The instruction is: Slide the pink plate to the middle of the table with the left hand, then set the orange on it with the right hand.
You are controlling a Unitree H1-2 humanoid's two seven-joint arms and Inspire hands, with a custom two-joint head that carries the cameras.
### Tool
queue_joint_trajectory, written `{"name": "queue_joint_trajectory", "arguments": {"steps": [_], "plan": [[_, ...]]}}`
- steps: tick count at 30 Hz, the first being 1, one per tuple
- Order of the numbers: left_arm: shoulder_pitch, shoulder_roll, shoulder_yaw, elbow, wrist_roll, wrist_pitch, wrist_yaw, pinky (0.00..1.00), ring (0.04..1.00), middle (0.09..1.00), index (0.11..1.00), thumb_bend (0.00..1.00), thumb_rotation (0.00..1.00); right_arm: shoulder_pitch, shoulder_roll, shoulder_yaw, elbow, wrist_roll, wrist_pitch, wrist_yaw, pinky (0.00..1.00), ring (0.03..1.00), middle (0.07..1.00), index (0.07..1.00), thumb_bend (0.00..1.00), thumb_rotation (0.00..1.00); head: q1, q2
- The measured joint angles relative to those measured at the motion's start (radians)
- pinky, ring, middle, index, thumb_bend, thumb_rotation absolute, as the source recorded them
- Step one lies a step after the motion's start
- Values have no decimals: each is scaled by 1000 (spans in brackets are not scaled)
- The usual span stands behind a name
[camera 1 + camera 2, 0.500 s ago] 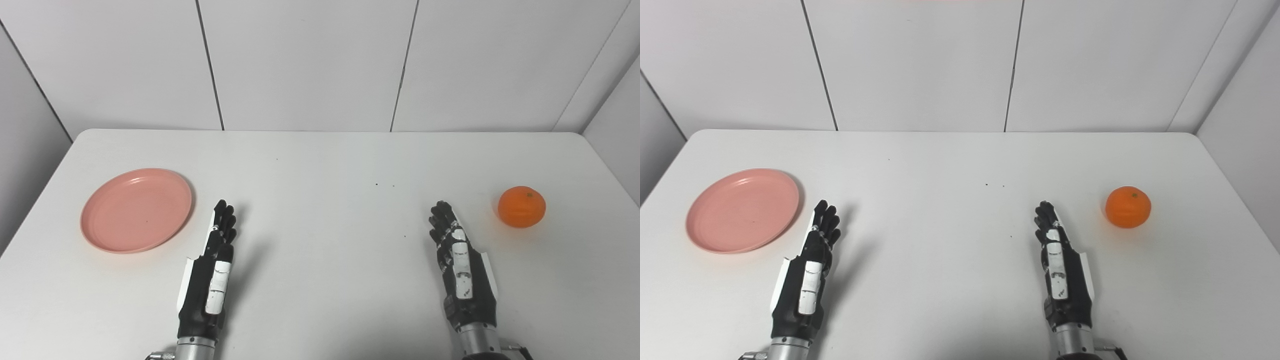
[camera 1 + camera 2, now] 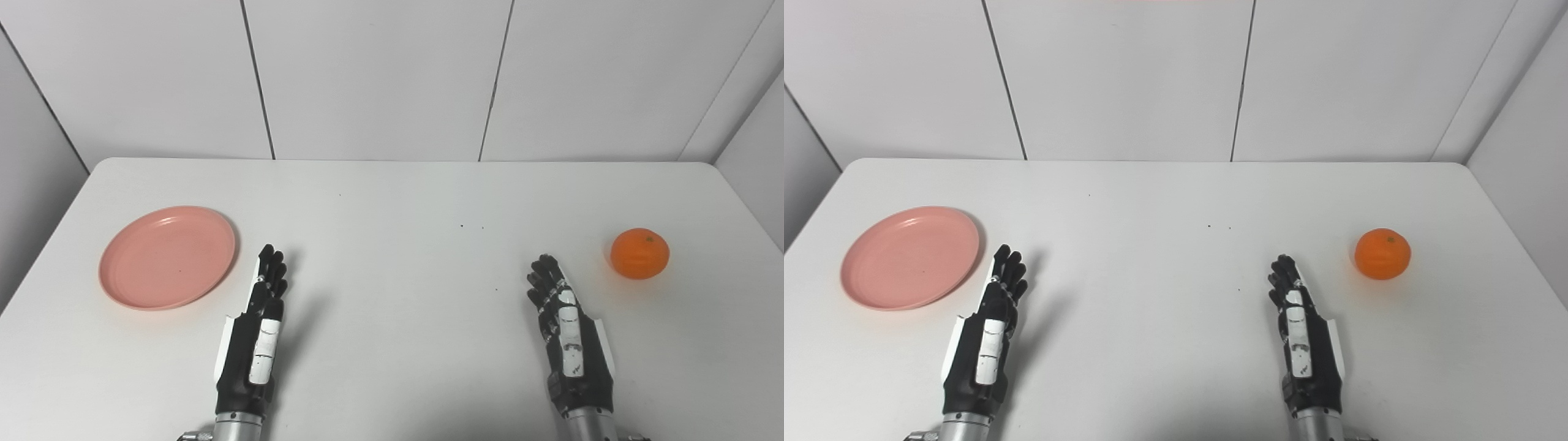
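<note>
Black and white, our left hand [image 2: 254, 343] and right hand [image 2: 569, 343] lie stretched out with nothing in them on the white table [image 2: 392, 196]. At ten o'clock from our left hand we see the pink plate [image 2: 167, 257]. The orange [image 2: 639, 253] sits at one o'clock from our right, apart from it.

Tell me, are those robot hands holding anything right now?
No. The left hand and right hand are both open and empty; the pink plate and orange lie untouched on the table.
</note>
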Motion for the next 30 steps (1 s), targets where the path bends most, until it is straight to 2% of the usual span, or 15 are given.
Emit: {"name": "queue_joint_trajectory", "arguments": {"steps": [30], "plan": [[0,1,4,0,-40,0,-8,1000,1000,1000,1000,785,956,0,1,6,-1,-12,0,0,965,937,926,913,829,937,3,5]]}}
